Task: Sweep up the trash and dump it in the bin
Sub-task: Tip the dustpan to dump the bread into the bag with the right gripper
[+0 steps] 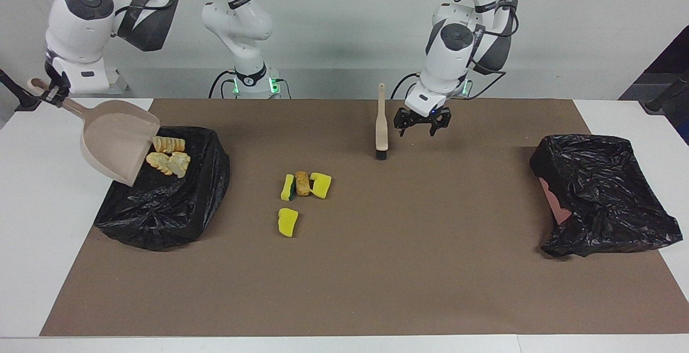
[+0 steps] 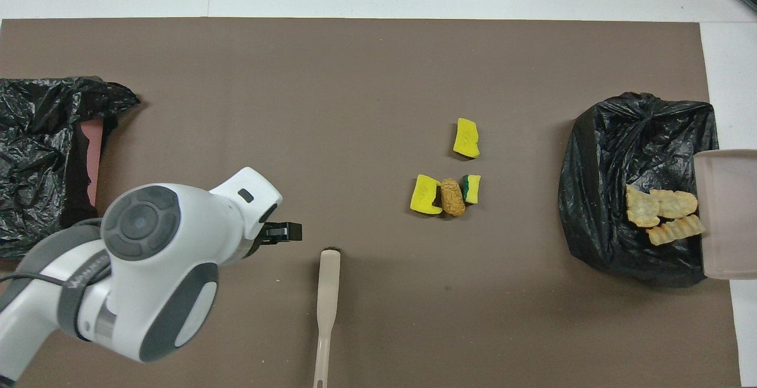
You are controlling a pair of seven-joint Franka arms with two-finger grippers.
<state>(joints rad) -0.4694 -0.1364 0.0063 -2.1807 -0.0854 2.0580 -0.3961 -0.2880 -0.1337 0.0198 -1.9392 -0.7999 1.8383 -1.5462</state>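
Left gripper [image 1: 422, 126]: open, empty, beside upright brush [image 1: 381, 127].
Right gripper [image 1: 53, 93]: closed on tipped dustpan [image 1: 115, 140].
Bread [image 1: 167, 156]: on bin [image 1: 161, 202].

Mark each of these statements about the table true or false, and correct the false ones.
1. The right claw grips the dustpan handle. True.
2. The left claw holds the brush. False: it is open beside the brush, not touching it.
3. Three bread chunks lie on the black bin bag. True.
4. The dustpan rests flat on the table. False: it is tilted above the bag.
5. All three yellow sponge pieces are in the bag. False: they lie on the brown mat with the brown lump.
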